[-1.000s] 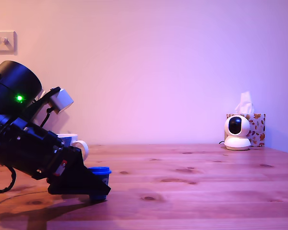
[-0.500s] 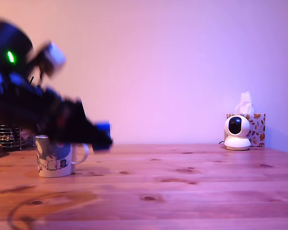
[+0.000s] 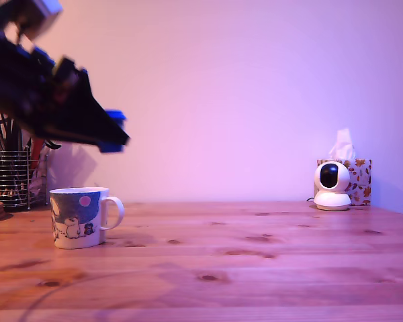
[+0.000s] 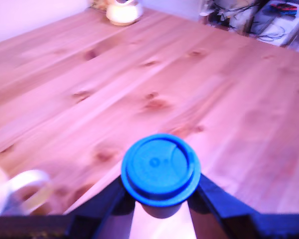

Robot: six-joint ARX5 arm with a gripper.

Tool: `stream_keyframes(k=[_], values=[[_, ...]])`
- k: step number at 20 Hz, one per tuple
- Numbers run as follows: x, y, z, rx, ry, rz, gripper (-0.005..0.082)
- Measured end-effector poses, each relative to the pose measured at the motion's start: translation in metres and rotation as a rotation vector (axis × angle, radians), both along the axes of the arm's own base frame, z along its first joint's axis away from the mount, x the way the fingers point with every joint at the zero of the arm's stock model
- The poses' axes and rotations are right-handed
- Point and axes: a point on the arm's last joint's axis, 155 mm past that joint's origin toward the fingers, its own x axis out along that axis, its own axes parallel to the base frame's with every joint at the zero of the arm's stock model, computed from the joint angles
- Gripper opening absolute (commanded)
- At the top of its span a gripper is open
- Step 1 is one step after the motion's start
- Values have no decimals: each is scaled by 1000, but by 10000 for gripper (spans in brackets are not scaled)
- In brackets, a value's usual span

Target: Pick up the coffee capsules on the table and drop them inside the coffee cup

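Pincer [image 3: 113, 134]: clamped on the blue coffee capsule [image 4: 160, 168], raised high above the desk [image 3: 269, 261].
Coffee cup [image 3: 80, 218]: upright on the desk, below the pincer, handle toward the exterior view's right.

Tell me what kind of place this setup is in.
Probably a home desk or small office: a wooden table against a plain wall, with a tissue box, a small white camera, a mesh pen holder and a cartoon mug.
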Motion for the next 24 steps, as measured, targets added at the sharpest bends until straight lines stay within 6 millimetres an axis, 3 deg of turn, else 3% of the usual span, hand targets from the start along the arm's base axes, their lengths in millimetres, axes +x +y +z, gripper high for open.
stream_keyframes(k=[6,15,24], values=[[25,27,24,-2,25,144,196],[50,71,25,-27,65,329,196],[97,94,-22,6,119,384,196]])
